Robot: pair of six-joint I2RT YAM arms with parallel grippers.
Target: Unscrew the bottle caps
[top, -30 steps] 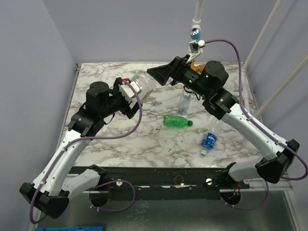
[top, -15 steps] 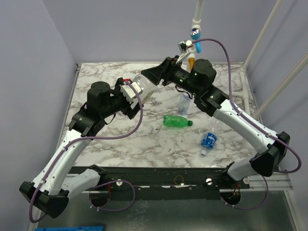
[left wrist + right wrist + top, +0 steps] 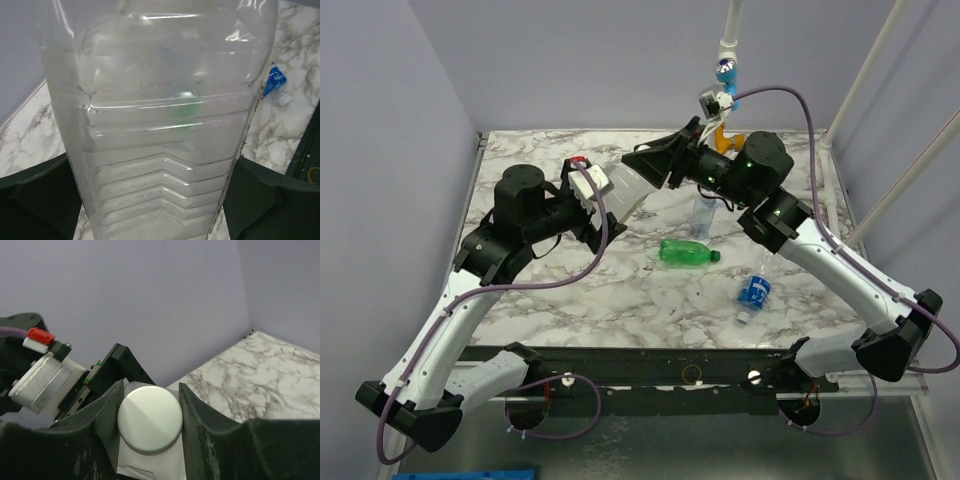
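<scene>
the tall clear bottle point(image 3: 620, 183) is up off the marble table point(image 3: 570, 300), lying nearly level in the air between the two arms, toward the far left of the tabletop. the left gripper point(image 3: 152, 195) has it by the ribbed body: its jaws stand very wide, one dark finger against each side wall, and from the wrist view the bottle fills the whole gap, so i judge it a hold and not a loose cradle. the bottle's long axis runs from that gripper across to the right, and the neck end points straight at the right gripper point(image 3: 150, 392). that one has closed in on the white cap point(image 3: 150, 420), a finger on either side of its rim and, as far as i can see, touching it on both sides. it looks down the line of the neck, cap face-on to its camera, so the coming twist turns on that line-up: to my eye a roll of the right wrist about the bottle's own axis would spin the cap while the left arm keeps the body from turning. the right arm is plainly the nearer one to the cap. the green bottle point(image 3: 688, 253) and a small blue-labelled bottle point(image 3: 753, 292) lie on the table nearer the bases, and another small bottle point(image 3: 704, 212) stands under the right arm, well apart from this work
</scene>
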